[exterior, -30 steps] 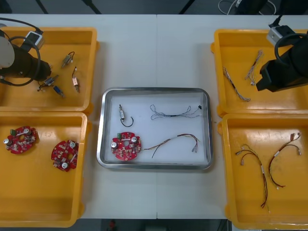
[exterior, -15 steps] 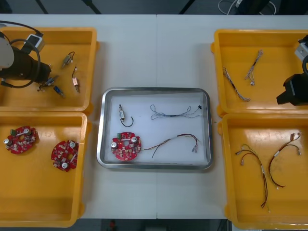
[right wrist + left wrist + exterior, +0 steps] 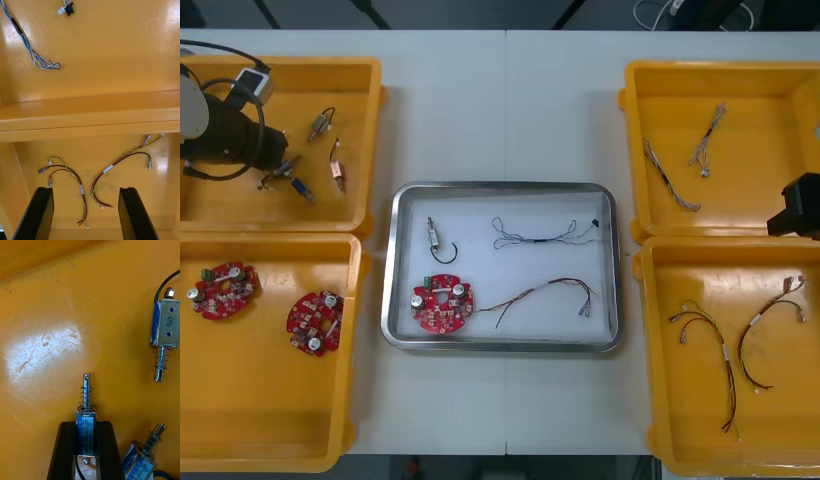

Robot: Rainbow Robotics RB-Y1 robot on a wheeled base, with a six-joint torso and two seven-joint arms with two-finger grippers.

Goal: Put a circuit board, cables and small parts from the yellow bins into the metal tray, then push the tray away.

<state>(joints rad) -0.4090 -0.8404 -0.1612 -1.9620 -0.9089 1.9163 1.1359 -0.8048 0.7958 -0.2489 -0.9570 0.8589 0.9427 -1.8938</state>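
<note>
Pale tabletop (image 3: 510,110) on my feed. Nearest, thin red and yellow cables (image 3: 108,169) lie in the near right yellow plastic bin (image 3: 650,350), my right gripper (image 3: 85,191) above them, fingers spread. Mid-table, the shiny metal tray (image 3: 500,186) holds a round red circuit board (image 3: 442,304). Farthest, in the far left yellow bin (image 3: 300,66), my left gripper (image 3: 86,425) pinches a small metal part (image 3: 86,405).

mark: handwritten "8" | on: silver face of small metal part (image 3: 165,328) | blue label (image 3: 86,435) on another part: print illegible
</note>
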